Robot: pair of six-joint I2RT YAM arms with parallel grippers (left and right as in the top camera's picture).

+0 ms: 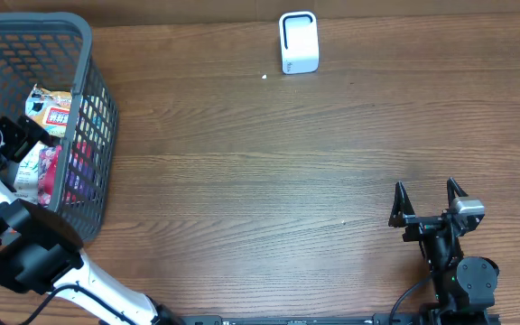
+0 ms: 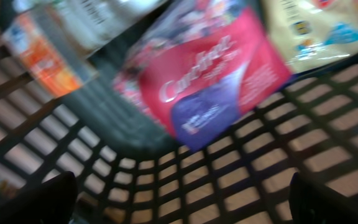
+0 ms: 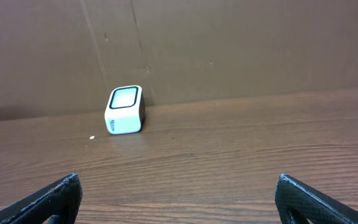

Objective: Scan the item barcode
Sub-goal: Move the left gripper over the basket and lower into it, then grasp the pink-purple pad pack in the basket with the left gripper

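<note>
Up at the rim of the grey mesh basket point(image 1: 84, 54): left gripper point(image 2: 191, 202), fingers point(image 2: 48, 199) spread as wide as they go, clasping nothing. Well ahead of those fingertips, slightly above the gap between them and against the mesh: a pink packet point(image 2: 216, 81), blurred, tilted, white script across it, barcode not to be made out. Further off, beyond the left finger, an orange carton point(image 2: 39, 56); beyond the right finger, a cream pouch point(image 2: 322, 31). Neither touched.

Over the bare wooden table point(image 1: 242, 181): right gripper point(image 1: 427, 194), likewise parted fully, empty. Far ahead of its fingers point(image 3: 48, 199), a little left of the gap's middle, close to the brown back wall: the white scanner point(image 3: 124, 110), upright, dark-framed window turned toward the fingertips. Well apart from basket and packet alike.
</note>
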